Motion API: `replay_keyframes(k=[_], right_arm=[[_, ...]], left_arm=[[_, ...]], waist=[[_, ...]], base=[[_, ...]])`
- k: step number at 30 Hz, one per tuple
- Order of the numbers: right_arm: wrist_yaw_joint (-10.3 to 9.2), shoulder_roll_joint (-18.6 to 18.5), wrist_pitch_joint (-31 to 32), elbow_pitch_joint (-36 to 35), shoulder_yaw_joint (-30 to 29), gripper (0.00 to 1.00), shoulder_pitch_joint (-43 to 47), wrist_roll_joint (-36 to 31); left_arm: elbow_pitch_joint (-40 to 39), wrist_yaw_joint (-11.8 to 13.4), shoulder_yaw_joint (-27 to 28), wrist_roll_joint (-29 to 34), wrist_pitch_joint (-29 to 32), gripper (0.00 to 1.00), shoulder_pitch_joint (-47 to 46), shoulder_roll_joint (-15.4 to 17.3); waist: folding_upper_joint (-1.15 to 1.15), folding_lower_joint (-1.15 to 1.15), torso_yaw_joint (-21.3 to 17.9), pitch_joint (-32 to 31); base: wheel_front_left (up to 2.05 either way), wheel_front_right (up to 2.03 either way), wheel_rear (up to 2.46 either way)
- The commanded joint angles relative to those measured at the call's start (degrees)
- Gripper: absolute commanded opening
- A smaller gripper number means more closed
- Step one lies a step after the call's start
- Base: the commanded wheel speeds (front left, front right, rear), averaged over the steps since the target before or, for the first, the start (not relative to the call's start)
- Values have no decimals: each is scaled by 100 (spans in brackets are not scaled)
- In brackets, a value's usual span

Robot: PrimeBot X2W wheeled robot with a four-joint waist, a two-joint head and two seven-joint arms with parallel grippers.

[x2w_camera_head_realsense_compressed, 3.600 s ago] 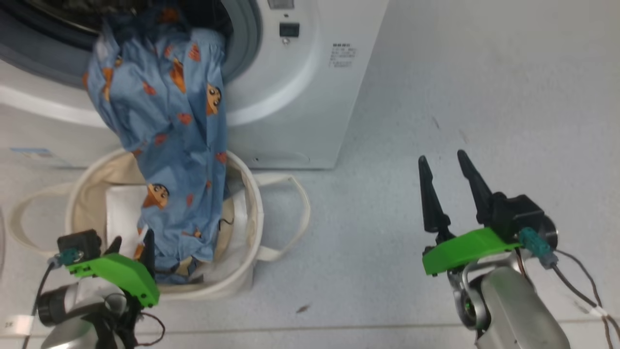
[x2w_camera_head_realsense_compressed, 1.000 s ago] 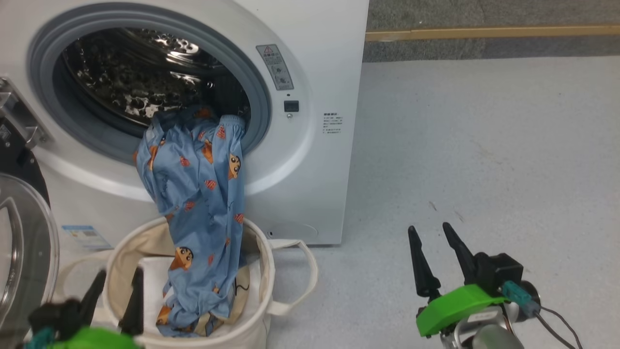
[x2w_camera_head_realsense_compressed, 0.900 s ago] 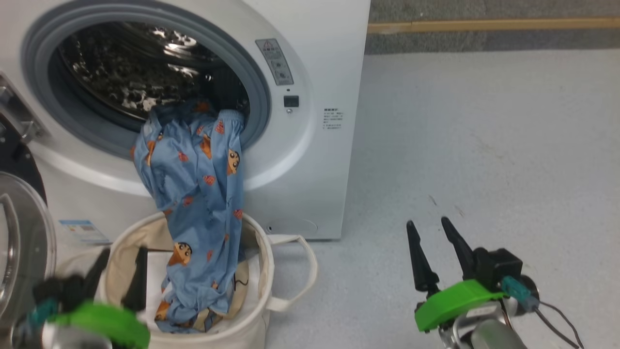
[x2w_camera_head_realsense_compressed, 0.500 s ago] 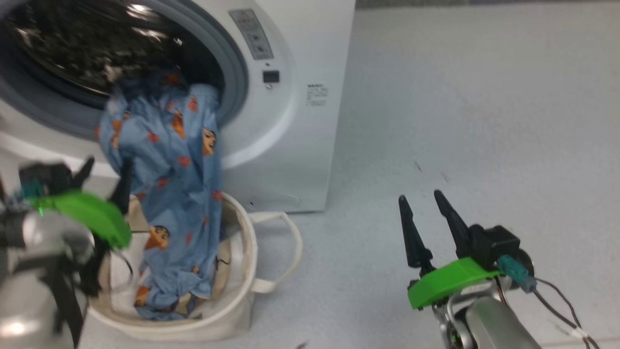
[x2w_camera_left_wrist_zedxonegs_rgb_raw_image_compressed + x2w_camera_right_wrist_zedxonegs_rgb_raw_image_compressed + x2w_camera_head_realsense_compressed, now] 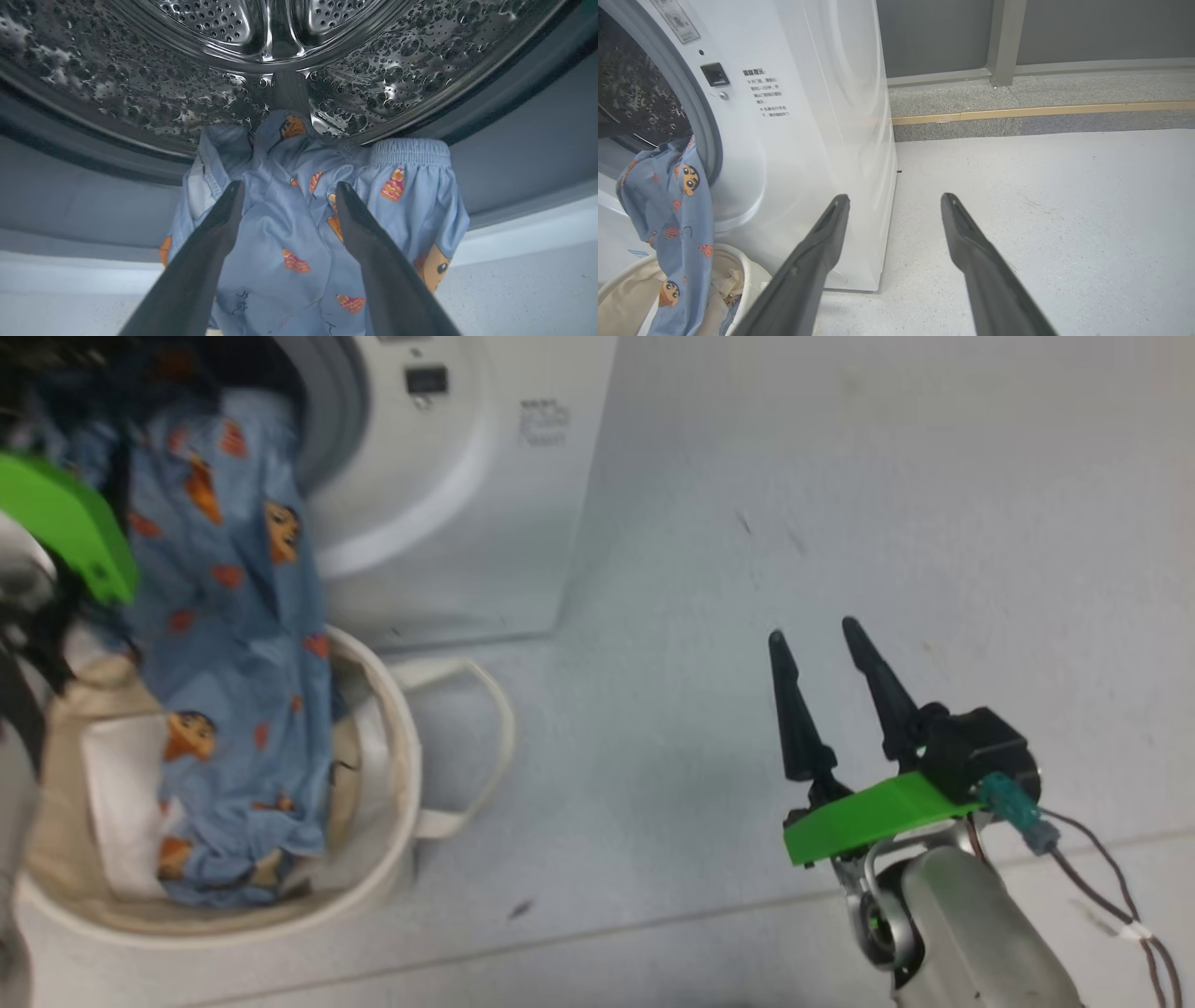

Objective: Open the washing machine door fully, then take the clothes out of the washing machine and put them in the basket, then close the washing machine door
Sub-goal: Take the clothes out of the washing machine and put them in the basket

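The blue clothes [image 5: 224, 616] with orange motifs hang from the washing machine [image 5: 467, 504] drum lip down into the cream basket [image 5: 397, 756]. In the left wrist view my left gripper [image 5: 289, 186] is open, its fingers standing over the blue fabric [image 5: 289, 224] just below the perforated steel drum [image 5: 280, 42]. Its green mount [image 5: 56, 523] shows at the head view's left edge. My right gripper [image 5: 812, 635] stands open over bare floor, far right of the machine, holding nothing. A cream piece [image 5: 731, 280] lies in the basket. The washing machine door is out of view.
A flat white sheet [image 5: 112, 775] lines the basket, whose loop handle [image 5: 490, 737] sticks out toward the floor. Pale speckled floor [image 5: 840, 476] spreads to the right. A grey kerb with a tan strip [image 5: 1017, 112] runs behind it.
The head camera has tilted down and turned right. My left arm has risen from beside the basket up to the clothes at the drum's mouth. Both grippers stay open.
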Motion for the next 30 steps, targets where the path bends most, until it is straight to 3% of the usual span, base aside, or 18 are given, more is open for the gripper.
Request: replay_keyframes(k=[1,7,19,20,21,30], right_arm=[[3,40,-29,-242,53,100,-105,-22],[3,40,-29,-465,-78,100,-169,-60],[3,40,-29,-632,-215,100,-183,-143],[3,40,-29,-640,-230,100,-177,-142],[3,40,-29,-646,-247,100,-168,-140],[3,40,-29,-599,-368,100,-115,-219]], left_arm=[[-3,-30,86,13,73,100,-426,370],[611,-31,82,-104,650,100,-1221,375],[898,193,-151,37,1204,100,-1979,383],[909,194,-165,39,1230,95,-1983,374],[917,187,-174,33,1240,0,-1979,365],[949,11,-124,-250,858,0,-1779,210]], waist=[[0,0,-215,441],[0,0,-284,906],[0,0,-207,1379],[0,0,-201,1387],[0,0,-192,1393],[0,0,-20,1234]], base=[[0,0,0],[0,0,0],[0,0,0],[0,0,0],[0,0,0],[0,0,0]])
